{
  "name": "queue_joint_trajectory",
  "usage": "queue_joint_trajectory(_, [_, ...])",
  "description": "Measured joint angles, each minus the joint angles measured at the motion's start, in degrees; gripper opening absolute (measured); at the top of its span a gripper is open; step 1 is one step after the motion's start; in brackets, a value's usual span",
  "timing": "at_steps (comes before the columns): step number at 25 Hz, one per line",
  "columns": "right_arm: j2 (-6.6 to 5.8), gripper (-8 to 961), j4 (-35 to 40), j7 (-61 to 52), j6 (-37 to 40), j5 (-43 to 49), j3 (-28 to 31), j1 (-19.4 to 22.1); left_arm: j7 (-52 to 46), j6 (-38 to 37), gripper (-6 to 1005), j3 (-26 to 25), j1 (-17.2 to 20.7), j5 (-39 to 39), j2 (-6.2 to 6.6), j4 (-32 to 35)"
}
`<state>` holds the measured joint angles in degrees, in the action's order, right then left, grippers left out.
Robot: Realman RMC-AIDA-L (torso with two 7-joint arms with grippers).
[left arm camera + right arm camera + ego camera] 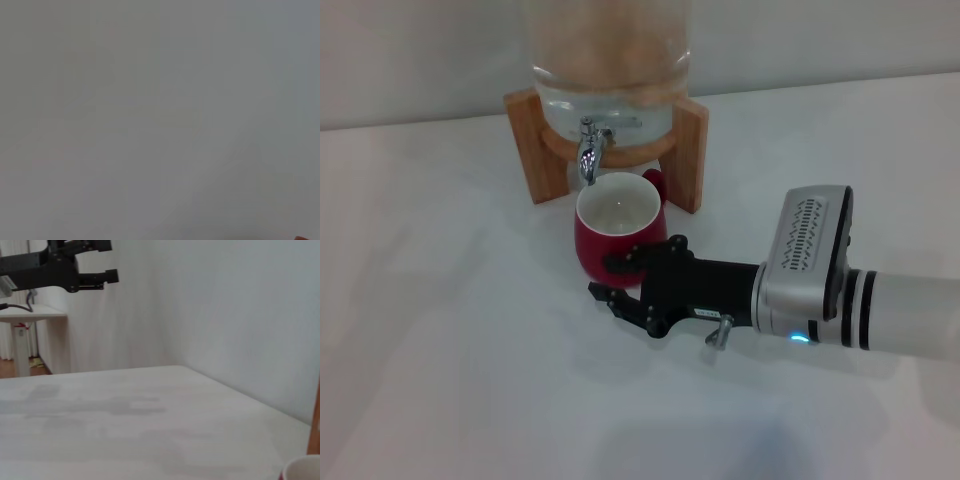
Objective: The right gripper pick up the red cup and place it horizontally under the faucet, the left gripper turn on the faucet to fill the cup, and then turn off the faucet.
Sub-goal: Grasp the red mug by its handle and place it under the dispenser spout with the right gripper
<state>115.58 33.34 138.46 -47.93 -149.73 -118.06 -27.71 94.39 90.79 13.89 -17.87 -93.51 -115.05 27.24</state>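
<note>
A plain white desk [440,340] runs back to a pale wall, and the right wrist view shows the same surface stretching away to a far corner with a second small table [30,315] beyond it. At the back of the desk stands a wooden stand [688,150] carrying a clear glass dispenser [610,60], whose top is cut off by the head view's edge. The faucet [590,150] hangs from its front, spout down, directly above the red cup [615,235], which sits upright on the desk with its cream inside showing and its handle turned toward the stand. The right pincer [620,280] reaches in from the right, its black fingers spread in front of the cup's near wall; whether they press it cannot be made out. In the right wrist view only a sliver of the cup's rim shows at the corner, and the left pincer [100,262] hangs high and far off, its fingers apart and empty. The left wrist view gives only a blank grey surface. The desk to the left of the cup and in front lies open.
</note>
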Motion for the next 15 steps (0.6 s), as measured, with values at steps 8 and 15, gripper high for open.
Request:
queue_joint_trajectory(8, [-0.83, 303, 0.0, -0.3, -1.2, 0.2, 1.4, 1.3, 0.0, 0.0, 846, 0.0, 0.4, -0.2, 0.22, 0.0])
queue_joint_trajectory(15, [-0.95, 303, -2.6, -0.3, -0.8, 1.2, 5.6, 1.5, 0.0, 0.0, 846, 0.0, -0.1, 0.0, 0.27, 0.0])
